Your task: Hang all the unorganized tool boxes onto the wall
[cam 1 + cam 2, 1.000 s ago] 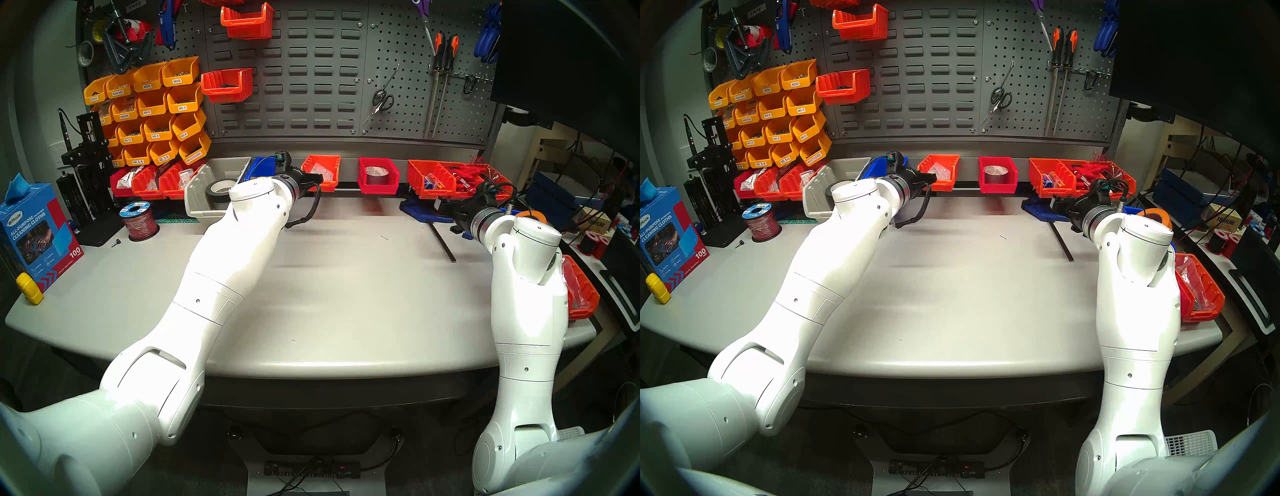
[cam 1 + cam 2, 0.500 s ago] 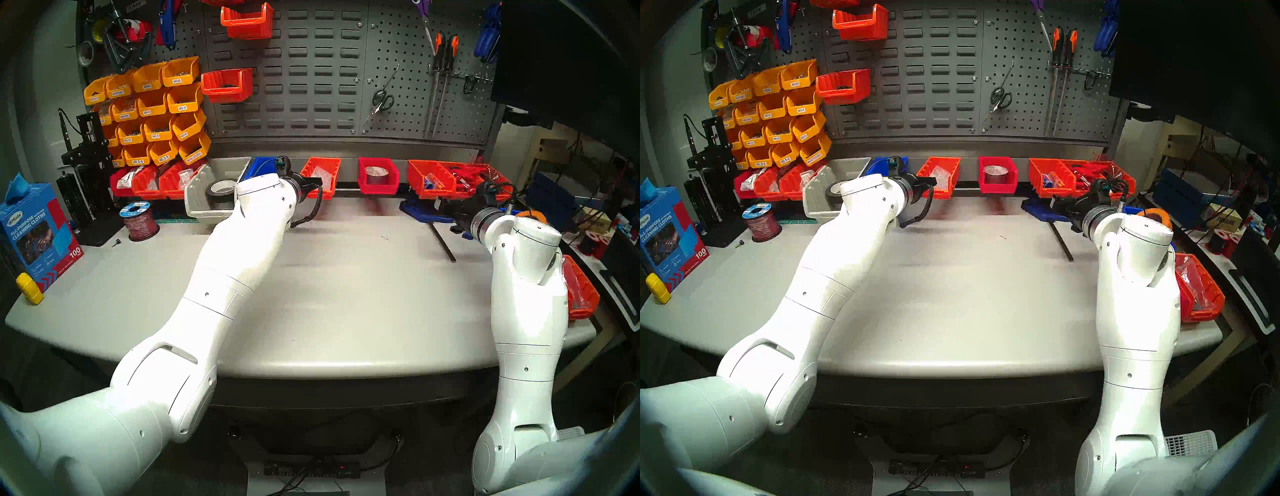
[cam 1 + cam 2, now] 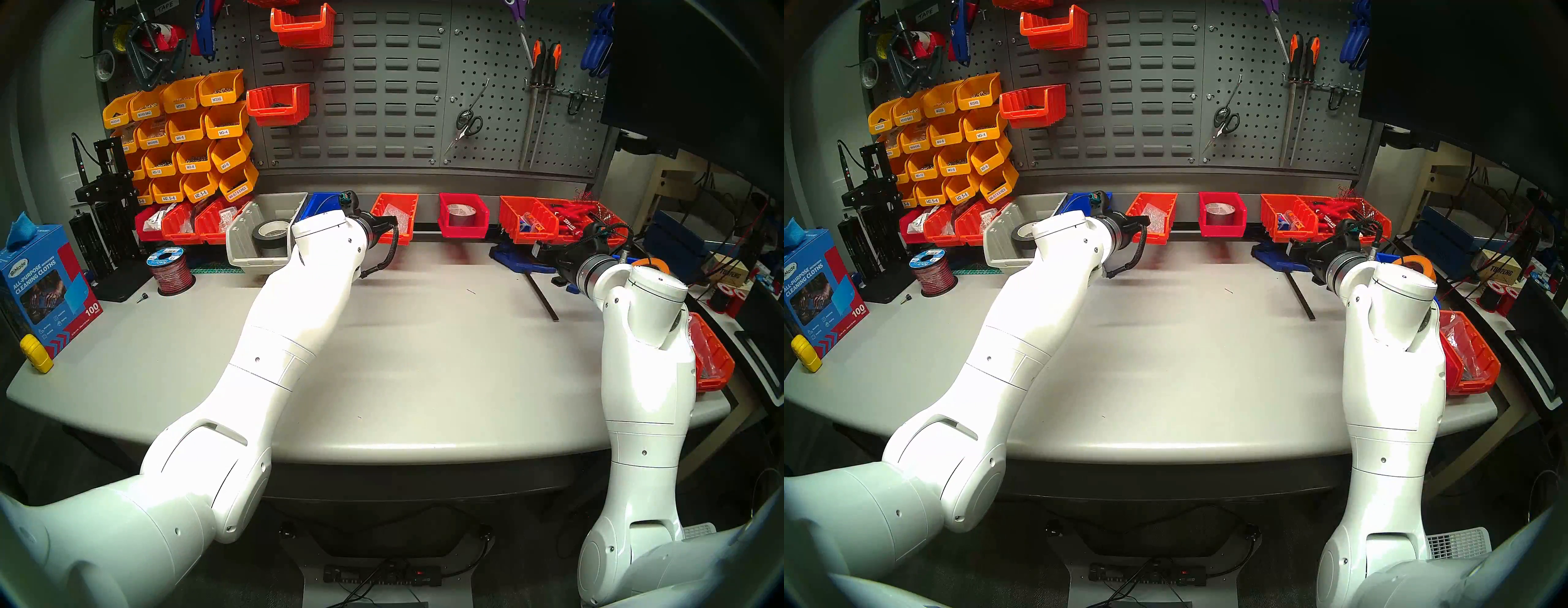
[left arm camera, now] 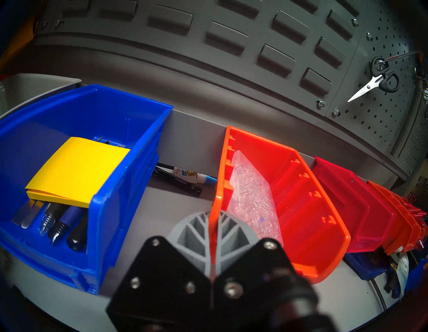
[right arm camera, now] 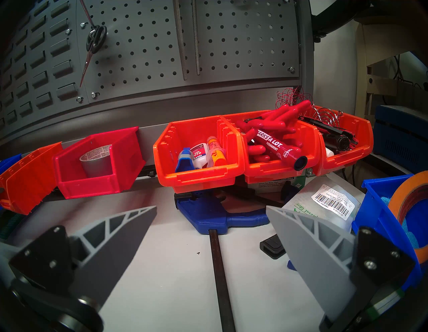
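Observation:
My left gripper point(image 4: 214, 216) is shut on the left side wall of the orange-red ribbed tool box point(image 4: 289, 208), which holds clear bags and sits tilted against the light grey rail point(image 4: 196, 129). From the head view that tool box point(image 3: 396, 216) is at the table's back, under the dark louvred wall point(image 3: 373, 85). To its right, the red tool box point(image 3: 462, 214) with a silver tape roll rests at the rail. The pale grey tool box point(image 3: 250, 246) with black tape lies left of my left wrist. My right gripper point(image 5: 208, 243) hangs open and empty over the table.
A blue bin point(image 4: 69, 162) with a yellow pad stands left of the held box. Orange bins point(image 5: 199, 157) of glue and markers line the rail on the right, above a blue clamp point(image 5: 220, 215). Two orange-red bins point(image 3: 278, 102) and yellow bins point(image 3: 186, 127) hang on the wall.
My left gripper has stayed almost in place but its wrist has turned, shifting the orange-red tool box slightly in its grip. The right arm has not moved.

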`<state>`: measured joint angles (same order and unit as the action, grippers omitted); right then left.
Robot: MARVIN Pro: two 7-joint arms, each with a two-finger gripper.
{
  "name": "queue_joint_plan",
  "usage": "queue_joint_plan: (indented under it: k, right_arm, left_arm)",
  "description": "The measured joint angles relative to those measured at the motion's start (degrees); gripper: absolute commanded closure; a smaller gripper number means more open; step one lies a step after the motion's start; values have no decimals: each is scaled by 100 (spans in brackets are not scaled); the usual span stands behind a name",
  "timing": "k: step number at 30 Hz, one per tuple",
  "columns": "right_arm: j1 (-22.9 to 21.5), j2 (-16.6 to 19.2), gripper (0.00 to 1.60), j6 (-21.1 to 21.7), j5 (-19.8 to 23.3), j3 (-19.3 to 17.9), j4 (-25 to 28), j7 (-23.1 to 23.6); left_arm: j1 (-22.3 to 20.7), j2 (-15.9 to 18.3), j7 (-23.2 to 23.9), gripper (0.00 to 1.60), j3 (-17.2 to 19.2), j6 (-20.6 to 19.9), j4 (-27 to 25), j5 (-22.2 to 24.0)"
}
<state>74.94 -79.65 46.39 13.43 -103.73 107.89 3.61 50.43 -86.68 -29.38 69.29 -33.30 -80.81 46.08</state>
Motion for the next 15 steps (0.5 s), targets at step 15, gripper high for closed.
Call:
queue_joint_plan:
  k: [15]
  right_arm:
    - [-1, -7, 0, 0, -14, -5, 0, 13]
  left_arm:
    - [-19, -130, -197, 160, 153, -13, -271, 202]
